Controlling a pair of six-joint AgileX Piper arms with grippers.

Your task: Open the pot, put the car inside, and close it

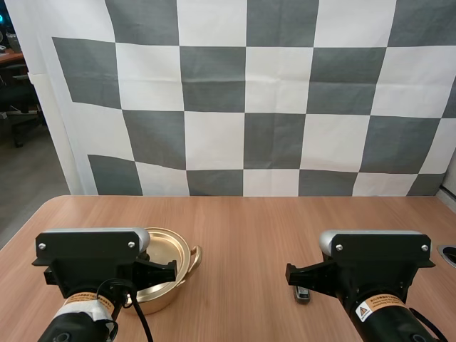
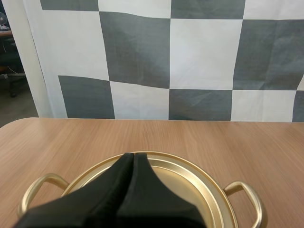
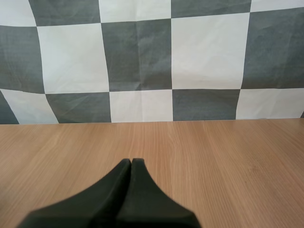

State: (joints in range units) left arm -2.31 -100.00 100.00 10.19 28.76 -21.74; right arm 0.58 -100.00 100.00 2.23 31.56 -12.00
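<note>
While both are pressed together, the left gripper [image 2: 132, 157] hangs over the pot [image 1: 173, 251], the right gripper [image 3: 131, 163] over the wooden surface [image 1: 256, 228] near the car [image 1: 303, 293].

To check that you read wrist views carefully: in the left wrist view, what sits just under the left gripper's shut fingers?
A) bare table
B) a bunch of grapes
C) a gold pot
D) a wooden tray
C: the left gripper, shut into one dark wedge, hangs directly over the gold pot.

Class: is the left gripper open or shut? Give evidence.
Shut: the left gripper shows its black fingers pressed together as one wedge above the gold metal pot.
</note>
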